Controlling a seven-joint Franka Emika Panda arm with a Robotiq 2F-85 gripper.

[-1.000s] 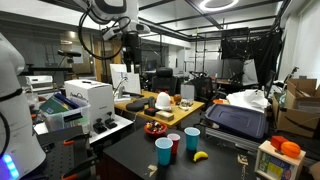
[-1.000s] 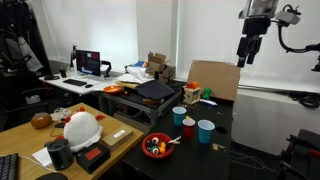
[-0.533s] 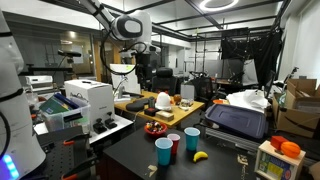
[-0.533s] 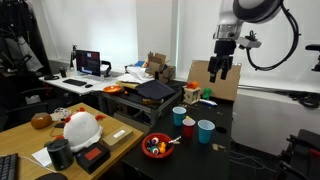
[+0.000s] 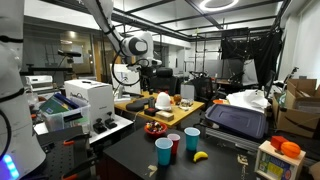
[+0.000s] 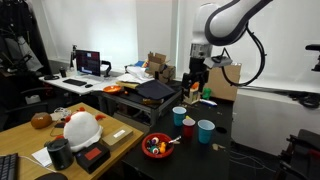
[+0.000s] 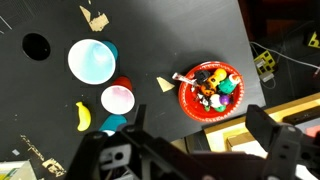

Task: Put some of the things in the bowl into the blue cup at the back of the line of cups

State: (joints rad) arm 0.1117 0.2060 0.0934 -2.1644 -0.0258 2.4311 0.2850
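The shallow red bowl holds small dark, yellowish and coloured bits; it also shows in both exterior views. Three cups stand in a line beside it. The blue cup at the back is partly hidden by my gripper in the wrist view. A red cup and the larger-looking blue cup follow it. My gripper is open and empty, high above the table near the back cup.
A yellow banana lies by the cups on the black table. Paper scraps lie on it. A wooden table with a white helmet adjoins. A black case sits beyond the cups.
The arm has swung down from high up and moved in toward the cups. The gripper stayed open. Nothing on the table moved.
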